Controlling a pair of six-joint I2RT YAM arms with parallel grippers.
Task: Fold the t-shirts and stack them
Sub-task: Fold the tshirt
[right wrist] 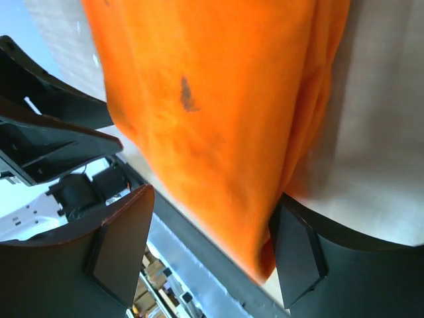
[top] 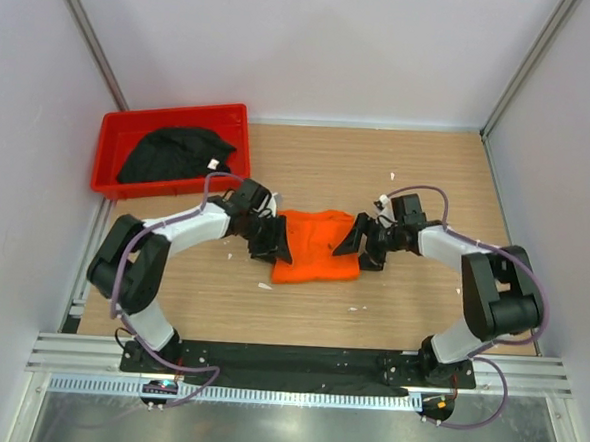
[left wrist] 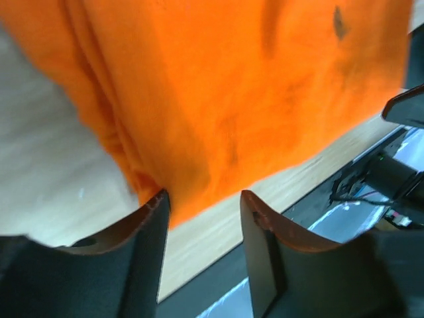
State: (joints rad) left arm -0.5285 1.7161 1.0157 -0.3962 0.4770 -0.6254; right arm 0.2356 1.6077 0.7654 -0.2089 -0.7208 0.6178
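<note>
The orange t-shirt (top: pixel 315 247) lies folded into a rough rectangle on the wooden table, between my two grippers. My left gripper (top: pixel 274 242) is at its left edge, open. In the left wrist view (left wrist: pixel 202 205) the shirt's corner (left wrist: pixel 232 99) touches one finger and the gap is mostly bare. My right gripper (top: pixel 352 240) is at the shirt's right edge, open wide. In the right wrist view (right wrist: pixel 212 225) the cloth (right wrist: pixel 218 99) hangs between the jaws, against one finger. The black t-shirt (top: pixel 174 154) with a small white tag lies bunched in the red bin (top: pixel 171 119).
The red bin stands at the table's back left corner. Small white scraps (top: pixel 263 285) lie on the wood near the shirt. Grey walls close in the table on three sides. A black base strip (top: pixel 297 359) runs along the near edge.
</note>
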